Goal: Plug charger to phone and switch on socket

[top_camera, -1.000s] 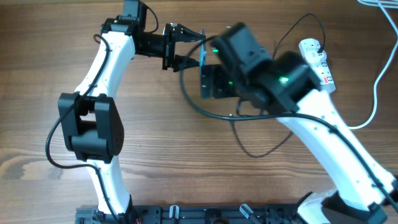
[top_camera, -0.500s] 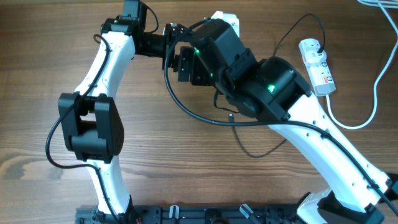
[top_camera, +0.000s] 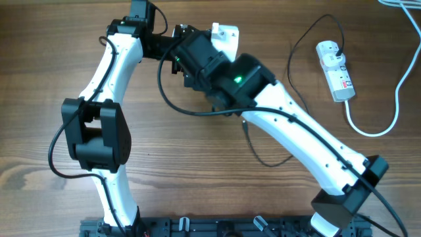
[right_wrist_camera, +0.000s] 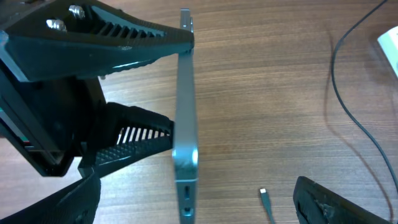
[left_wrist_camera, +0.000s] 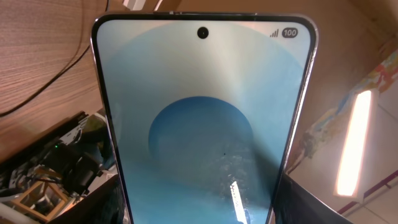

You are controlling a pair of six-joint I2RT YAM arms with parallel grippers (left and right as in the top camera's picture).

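overhead: table viewed straight down from far above | left wrist: phone screen faced at very close range | right wrist: table looked down upon, phone seen edge-on nearby | shared: phone, tabletop

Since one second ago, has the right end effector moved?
Yes. The right end effector went leftward in the overhead view, farther from the white elongated power strip.
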